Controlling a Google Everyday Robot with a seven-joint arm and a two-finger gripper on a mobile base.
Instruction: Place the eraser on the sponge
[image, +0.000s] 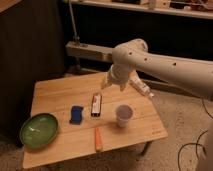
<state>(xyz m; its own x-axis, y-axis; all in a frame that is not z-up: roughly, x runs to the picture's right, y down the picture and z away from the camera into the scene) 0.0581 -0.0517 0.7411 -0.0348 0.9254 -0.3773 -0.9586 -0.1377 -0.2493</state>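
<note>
The eraser (96, 105), a small black-and-white block with a reddish band, lies flat on the wooden table (55, 95) near its middle. Just left of it, apart by a small gap, sits the sponge (76, 114), a flat blue pad. My gripper (114, 85) hangs above the table's far edge, up and to the right of the eraser. It is open and holds nothing. The white arm reaches in from the right.
A round green plate (39, 131) sits at the table's front left. A pale cup (123, 115) stands right of the eraser. An orange carrot-like stick (98, 138) lies near the front edge. Dark shelving stands behind the table.
</note>
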